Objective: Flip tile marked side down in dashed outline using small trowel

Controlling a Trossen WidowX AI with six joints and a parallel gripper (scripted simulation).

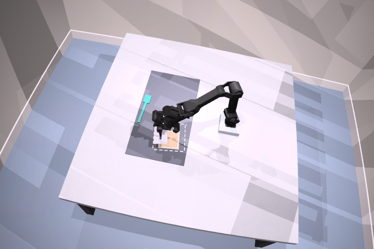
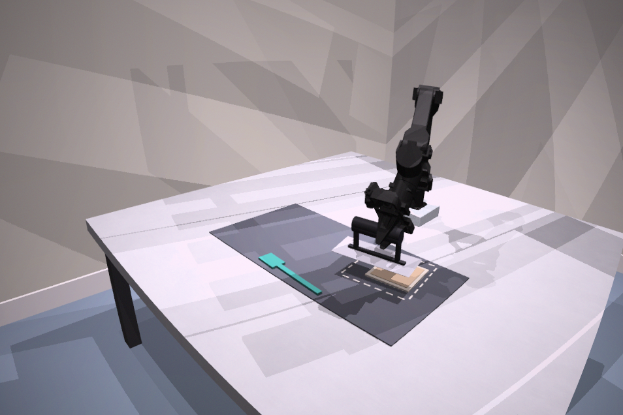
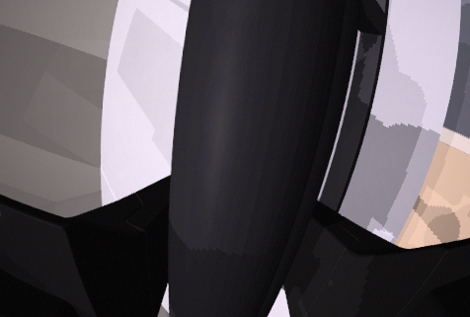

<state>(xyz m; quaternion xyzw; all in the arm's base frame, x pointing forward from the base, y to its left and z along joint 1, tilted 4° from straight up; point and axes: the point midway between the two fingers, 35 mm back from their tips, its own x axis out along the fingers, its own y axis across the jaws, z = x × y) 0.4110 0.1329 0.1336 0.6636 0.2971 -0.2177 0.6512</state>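
Exterior view: A black robot arm reaches over a dark mat on a pale desk, its pincer closed around the handle of a black-handled trowel. The trowel's pale flat plate partly covers the view of the tile (whether the two touch, one cannot tell). The tile lies flat inside the dashed outline, showing a peach face with a pale border; whether the marked side is up or down is unclear. A teal paddle-shaped tool lies along the mat's edge, apart from the tile. Seen from the wrist, the dark handle fills the space between the fingers (the tile peeks in at the right edge).
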